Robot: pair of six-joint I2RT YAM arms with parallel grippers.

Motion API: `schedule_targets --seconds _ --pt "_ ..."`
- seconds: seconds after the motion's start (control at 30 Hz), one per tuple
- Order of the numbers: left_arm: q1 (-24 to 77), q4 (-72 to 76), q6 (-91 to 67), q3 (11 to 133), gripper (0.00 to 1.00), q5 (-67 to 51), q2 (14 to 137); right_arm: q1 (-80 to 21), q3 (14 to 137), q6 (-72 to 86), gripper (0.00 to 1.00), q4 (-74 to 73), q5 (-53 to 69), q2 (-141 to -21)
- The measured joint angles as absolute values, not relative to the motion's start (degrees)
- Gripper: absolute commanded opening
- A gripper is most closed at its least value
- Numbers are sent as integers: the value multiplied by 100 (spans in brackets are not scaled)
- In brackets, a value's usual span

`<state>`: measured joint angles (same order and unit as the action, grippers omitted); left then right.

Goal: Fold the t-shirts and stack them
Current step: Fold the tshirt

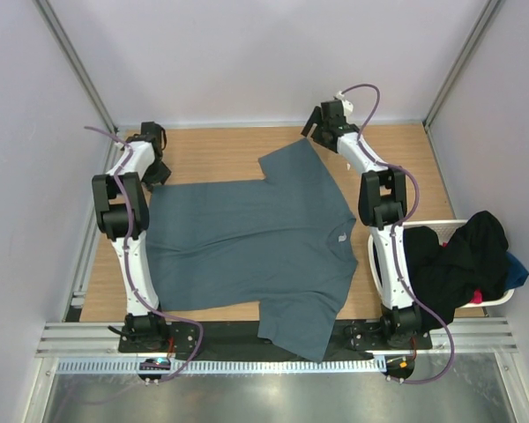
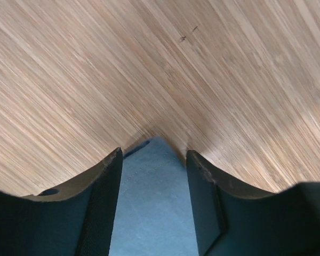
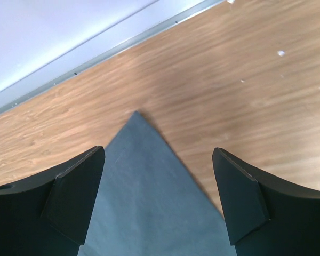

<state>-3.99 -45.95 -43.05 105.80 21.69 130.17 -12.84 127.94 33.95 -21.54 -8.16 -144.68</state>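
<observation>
The blue-grey shirt (image 1: 247,242) lies flat, unfolded, on my bench (image 1: 212,159). My left claw (image 2: 152,156) and right claw (image 3: 158,156) are spread over its corners. Other shirts (image 1: 463,260) sit in the basket (image 1: 502,300), nothing stacked.

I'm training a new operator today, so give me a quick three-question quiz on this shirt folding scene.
1. True or false: the grey t-shirt is already folded.
2. Where are the other shirts? A) stacked beside it B) in the white basket C) hanging on the wall
3. Fill in: the left tool and the right tool are both ____, each at a shirt corner.
Key: 1 false; 2 B; 3 open.
</observation>
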Motion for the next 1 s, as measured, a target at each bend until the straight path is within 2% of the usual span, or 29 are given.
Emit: schedule_targets --seconds 0.1,0.13,0.3,0.43,0.7,0.87,1.0 --pt "-392 -4589 -4296 10586 41 2165 13028 -1284 12936 3393 90 -2016 -685 -14663" --pt "-392 -4578 -4294 10586 35 2161 13034 -1282 12960 3393 91 -1984 -637 -14720" --pt "-392 -4565 -4248 10586 18 2167 13045 -1275 13168 3380 92 -1758 -423 -14977" --pt "-392 -4560 -4169 10586 0 2165 13045 -1293 13380 3350 92 -1667 -311 -15144" --pt "-388 -4523 -4001 10573 0 2145 13045 -1380 13867 3216 84 -1470 -342 -15522" --pt "-388 -4506 -3970 10569 0 2143 13045 -1535 13869 2886 73 -1599 -784 -15522" --pt "-388 -4504 -3953 10567 0 2137 13045 -1678 13872 2591 69 -1723 -1151 -15522"
